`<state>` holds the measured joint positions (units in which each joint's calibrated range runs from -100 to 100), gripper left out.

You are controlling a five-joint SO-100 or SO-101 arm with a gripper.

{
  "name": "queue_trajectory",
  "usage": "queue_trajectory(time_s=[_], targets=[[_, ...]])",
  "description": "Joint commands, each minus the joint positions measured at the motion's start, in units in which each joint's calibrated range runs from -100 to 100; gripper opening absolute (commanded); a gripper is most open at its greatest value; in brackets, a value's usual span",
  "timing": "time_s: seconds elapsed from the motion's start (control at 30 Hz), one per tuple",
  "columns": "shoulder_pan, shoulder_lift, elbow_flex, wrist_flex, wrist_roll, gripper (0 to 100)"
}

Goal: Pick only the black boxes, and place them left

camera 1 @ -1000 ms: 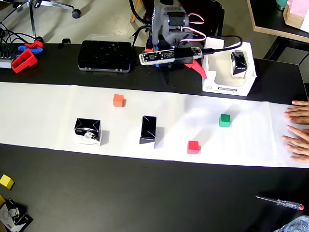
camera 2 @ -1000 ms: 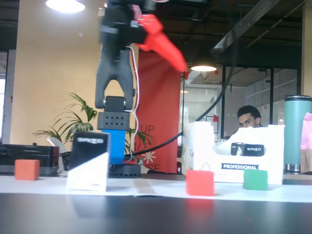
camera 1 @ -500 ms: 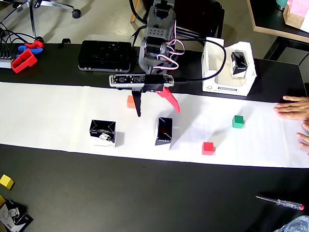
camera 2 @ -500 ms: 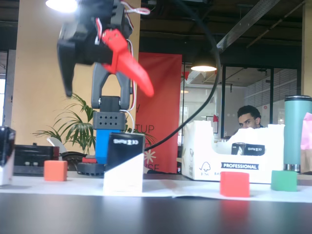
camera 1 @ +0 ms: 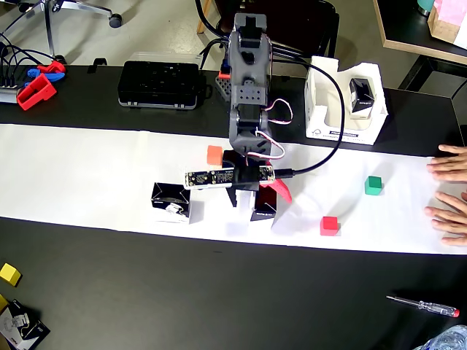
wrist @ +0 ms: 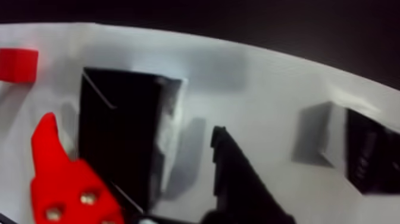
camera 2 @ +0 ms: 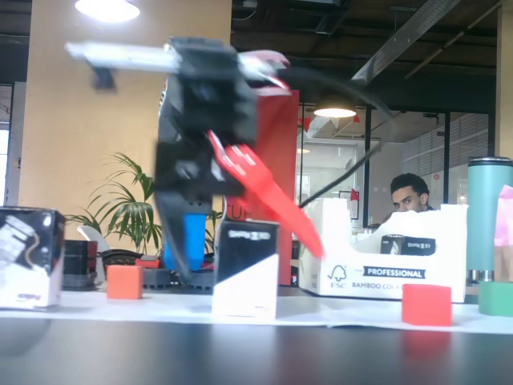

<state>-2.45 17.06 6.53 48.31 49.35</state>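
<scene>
A black box (camera 1: 264, 211) stands on the white paper strip under my gripper (camera 1: 261, 200). The jaws are open, with the red finger (wrist: 59, 179) on one side of this box (wrist: 119, 149) and the black finger (wrist: 238, 179) on the other. In the fixed view the gripper (camera 2: 250, 261) straddles the upright box (camera 2: 247, 282), and I see no contact. A second black box (camera 1: 169, 202) stands to its left in the overhead view, and also shows in the fixed view (camera 2: 28, 257) and the wrist view (wrist: 369, 155). A third black box (camera 1: 361, 97) sits in a white tray (camera 1: 321, 109).
An orange cube (camera 1: 214, 154), a green cube (camera 1: 373, 184) and a red cube (camera 1: 329, 225) lie on the paper. A person's hands (camera 1: 449, 191) rest at the right edge. A flat black case (camera 1: 160, 84) lies at the back. A screwdriver (camera 1: 427, 305) and a yellow cube (camera 1: 9, 274) lie in front.
</scene>
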Motion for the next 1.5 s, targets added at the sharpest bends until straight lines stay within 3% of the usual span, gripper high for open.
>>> queue_trajectory(time_s=[0.0, 0.07, 0.13, 0.27, 0.53, 0.83, 1.07, 1.27, 1.47], targets=[[-3.7, 3.8, -10.9, -1.3, -0.6, 38], [-6.1, 5.1, -13.1, -1.3, -3.7, 18], [-9.6, 5.1, -13.0, -0.6, -6.2, 10], [-13.7, 1.5, -12.6, 8.0, -6.4, 10], [-27.5, -18.4, -10.3, 23.0, -14.5, 10], [-54.1, -35.1, -10.3, 33.9, -24.1, 10], [-74.5, -37.2, -10.3, 43.6, -32.7, 10], [-83.1, -36.0, -8.6, 49.8, -39.3, 10], [-82.7, -32.0, -4.4, 50.6, -41.2, 10]])
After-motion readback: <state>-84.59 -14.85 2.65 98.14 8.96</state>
